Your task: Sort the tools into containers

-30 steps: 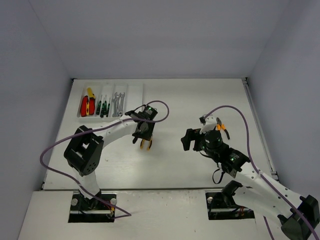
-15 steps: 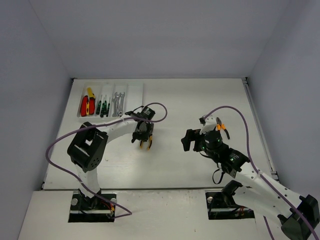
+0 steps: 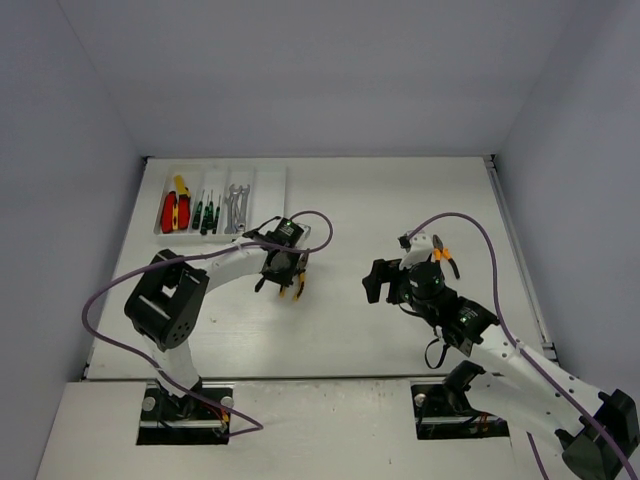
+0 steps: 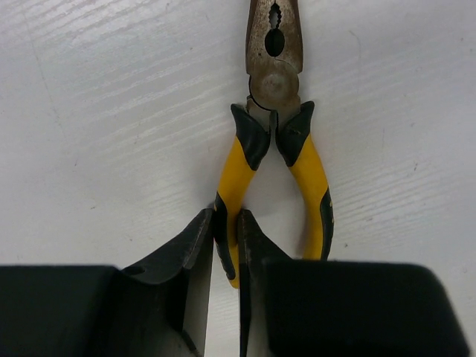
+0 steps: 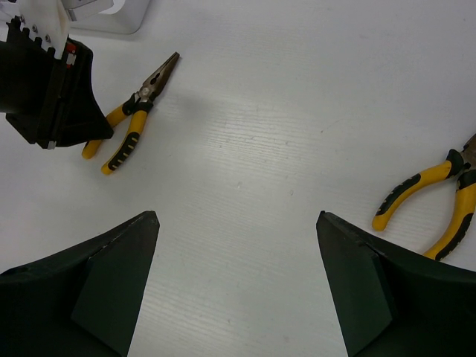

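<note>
My left gripper [image 4: 224, 238] clamped 1 handle of the yellow pliers [image 4: 275, 82]; I saw the right gripper [image 5: 234, 219] standing wide.

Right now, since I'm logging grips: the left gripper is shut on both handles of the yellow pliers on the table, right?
Not quite. The left gripper is shut on only one handle of the yellow pliers; the other handle lies outside its fingers. The pliers are on the table. The left wrist view shows this.
</note>
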Robot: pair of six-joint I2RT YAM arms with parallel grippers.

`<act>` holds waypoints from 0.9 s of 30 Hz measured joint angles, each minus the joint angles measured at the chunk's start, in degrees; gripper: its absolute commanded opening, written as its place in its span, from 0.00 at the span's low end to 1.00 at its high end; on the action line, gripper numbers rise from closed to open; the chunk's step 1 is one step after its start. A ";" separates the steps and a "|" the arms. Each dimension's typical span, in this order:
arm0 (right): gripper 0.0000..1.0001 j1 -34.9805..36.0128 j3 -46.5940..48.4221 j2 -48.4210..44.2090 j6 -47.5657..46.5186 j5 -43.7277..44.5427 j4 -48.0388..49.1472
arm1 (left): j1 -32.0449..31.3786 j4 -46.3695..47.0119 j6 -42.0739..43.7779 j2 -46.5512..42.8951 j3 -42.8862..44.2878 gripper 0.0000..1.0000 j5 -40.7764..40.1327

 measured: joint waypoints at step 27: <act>0.85 0.00 0.00 0.66 0.16 0.00 -0.45 | 17.25 4.39 8.69 7.42 25.77 0.00 -4.68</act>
